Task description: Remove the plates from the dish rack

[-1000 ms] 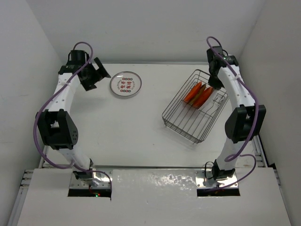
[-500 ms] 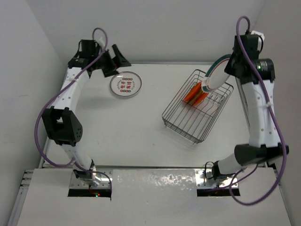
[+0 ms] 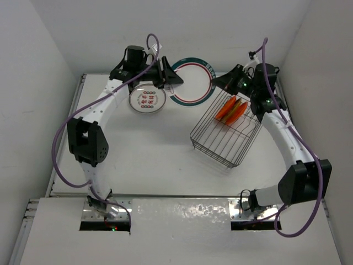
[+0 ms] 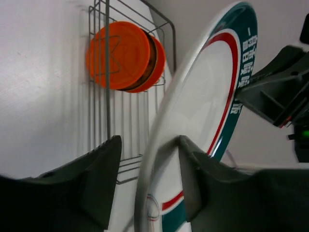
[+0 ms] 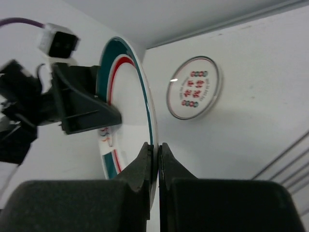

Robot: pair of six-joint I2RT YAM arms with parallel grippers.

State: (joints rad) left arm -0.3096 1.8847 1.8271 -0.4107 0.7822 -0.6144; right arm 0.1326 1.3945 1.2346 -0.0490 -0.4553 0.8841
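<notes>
A white plate with a green rim band and a red ring (image 3: pixel 193 83) (image 4: pixel 207 96) (image 5: pixel 128 106) hangs upright in the air above the back of the table. My right gripper (image 3: pixel 216 83) (image 5: pixel 155 145) is shut on its right rim. My left gripper (image 3: pixel 172 80) (image 4: pixel 148 142) straddles the opposite rim. One finger lies against the plate's face, the other stands a gap away. Two orange plates (image 3: pixel 231 110) (image 4: pixel 120 55) stand on edge in the dark wire dish rack (image 3: pixel 220 143) (image 4: pixel 104 121), to the right of and below the held plate.
A small round plate with red characters and a grey rim (image 3: pixel 147 100) (image 5: pixel 194 88) lies flat on the table at the back left, just below my left gripper. White walls close in the table at the back and on both sides.
My right arm has lifted the green-rimmed plate out of the rack and carried it left. My left arm has swung right to meet it, and its jaws have narrowed around the rim.
</notes>
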